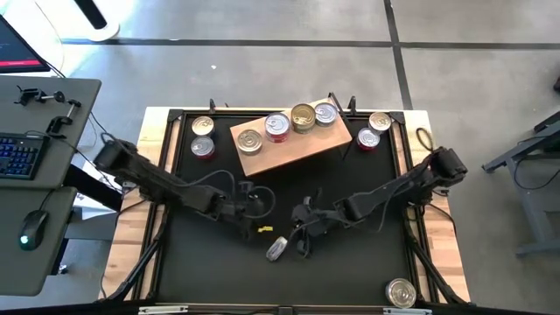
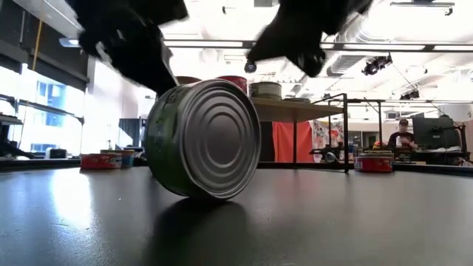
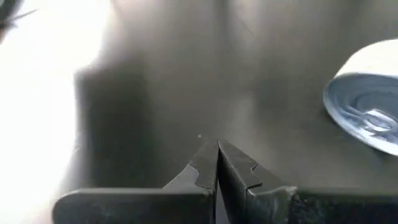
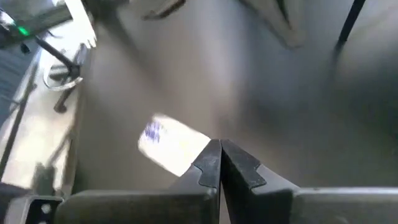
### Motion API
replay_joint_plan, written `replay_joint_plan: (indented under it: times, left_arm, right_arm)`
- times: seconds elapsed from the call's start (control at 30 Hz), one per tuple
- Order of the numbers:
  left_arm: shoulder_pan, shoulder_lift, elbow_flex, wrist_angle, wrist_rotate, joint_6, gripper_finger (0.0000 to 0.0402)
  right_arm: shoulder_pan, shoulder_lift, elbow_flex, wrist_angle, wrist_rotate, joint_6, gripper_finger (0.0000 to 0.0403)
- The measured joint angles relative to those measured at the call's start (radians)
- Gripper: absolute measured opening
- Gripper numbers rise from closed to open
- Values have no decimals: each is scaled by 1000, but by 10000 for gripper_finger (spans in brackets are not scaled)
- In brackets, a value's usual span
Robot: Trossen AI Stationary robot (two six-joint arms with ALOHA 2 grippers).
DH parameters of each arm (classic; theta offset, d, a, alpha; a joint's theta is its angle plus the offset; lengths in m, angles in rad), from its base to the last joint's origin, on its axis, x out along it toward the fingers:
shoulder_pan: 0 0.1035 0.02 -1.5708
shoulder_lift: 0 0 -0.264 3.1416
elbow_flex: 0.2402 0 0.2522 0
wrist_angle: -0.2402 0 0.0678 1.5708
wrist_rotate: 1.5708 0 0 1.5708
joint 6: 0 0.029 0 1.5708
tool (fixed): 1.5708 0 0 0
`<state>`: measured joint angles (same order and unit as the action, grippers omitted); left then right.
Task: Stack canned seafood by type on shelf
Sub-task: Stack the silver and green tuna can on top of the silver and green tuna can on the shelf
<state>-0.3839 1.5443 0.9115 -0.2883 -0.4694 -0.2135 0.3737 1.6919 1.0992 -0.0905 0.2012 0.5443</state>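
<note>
One can of the canned seafood lies on its side on the black table top, its ringed silver lid facing the near edge. My left gripper and my right gripper hover just above it, both shut with nothing between the fingers. The left wrist view shows shut fingertips and the can off to one side. The right wrist view shows shut fingertips and the can beyond them. Several cans stand on the shelf.
Two cans stand left of the shelf and two stand to its right. One can sits at the near right corner. A small yellow piece is on my left gripper. A desk with keyboard stands left of the table.
</note>
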Motion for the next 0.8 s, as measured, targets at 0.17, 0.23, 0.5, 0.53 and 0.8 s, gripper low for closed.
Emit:
replay_joint_plan:
  times: [0.17, 0.23, 0.5, 0.53, 0.8]
  left_arm:
    - [-115, -109, 0, -71, -169, -226, 0]
    - [-177, -129, 0, -64, -256, -336, 0]
    - [-396, -134, 0, -18, -535, -683, 0]
    - [-415, -137, 0, -11, -563, -695, 0]
    - [-453, -155, 1, 55, -617, -728, 0]
  right_arm:
    - [-33, -67, 0, 45, -46, -165, 4]
    - [-52, -74, 7, 74, -100, -203, 18]
    - [-91, 26, 184, -34, -327, -333, 174]
    - [-91, 45, 219, -82, -369, -372, 197]
    - [-65, 243, 484, -401, -524, -672, 274]
